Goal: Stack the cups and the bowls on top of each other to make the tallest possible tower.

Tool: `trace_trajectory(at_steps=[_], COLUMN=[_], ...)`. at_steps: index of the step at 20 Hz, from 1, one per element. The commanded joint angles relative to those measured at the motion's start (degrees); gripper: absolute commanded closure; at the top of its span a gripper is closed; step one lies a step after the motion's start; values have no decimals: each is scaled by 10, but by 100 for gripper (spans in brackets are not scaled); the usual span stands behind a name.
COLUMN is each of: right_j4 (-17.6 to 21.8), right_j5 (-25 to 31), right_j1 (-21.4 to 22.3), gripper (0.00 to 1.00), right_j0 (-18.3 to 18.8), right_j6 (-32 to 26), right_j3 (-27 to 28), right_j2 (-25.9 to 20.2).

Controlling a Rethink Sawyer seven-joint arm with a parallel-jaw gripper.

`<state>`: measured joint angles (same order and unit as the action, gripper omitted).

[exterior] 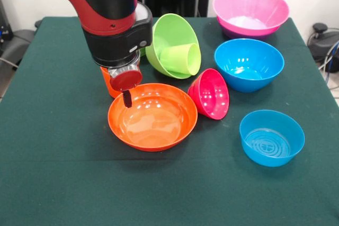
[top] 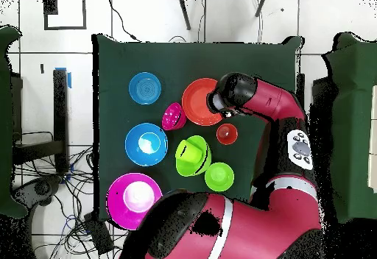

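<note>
My gripper (exterior: 127,98) hangs at the far left rim of the wide orange bowl (exterior: 152,116), low over its inside. The orange cup (exterior: 107,84) stands upright just behind it, mostly hidden by the wrist; it shows clearly in the overhead view (top: 227,133). A large green bowl (exterior: 172,41) lies tipped on its side with the lime cup (exterior: 181,58) lying inside it. The small red bowl (exterior: 210,93) lies tipped beside the orange bowl's right rim. No stacked tower shows.
A medium blue bowl (exterior: 249,64) and a small blue bowl (exterior: 271,137) stand upright on the right of the green cloth. A second green bowl (top: 219,176) stands near the robot's base. The arm's wrist (top: 230,94) covers part of the orange bowl from above.
</note>
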<state>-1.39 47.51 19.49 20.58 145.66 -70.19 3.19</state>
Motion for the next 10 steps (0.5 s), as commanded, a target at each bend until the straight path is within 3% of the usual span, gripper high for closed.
trace_trajectory(at_steps=[1,5,7,10], right_j4=[32,30,81,123], right_j5=[29,13,-15,-38], right_j1=[1,3,5,4], gripper=[0,0,0,0], right_j0=[-21,-28,-40,-48], right_j6=[-16,0,-41,-77], right_j3=[13,1,33,56], right_j2=[-13,0,29,45])
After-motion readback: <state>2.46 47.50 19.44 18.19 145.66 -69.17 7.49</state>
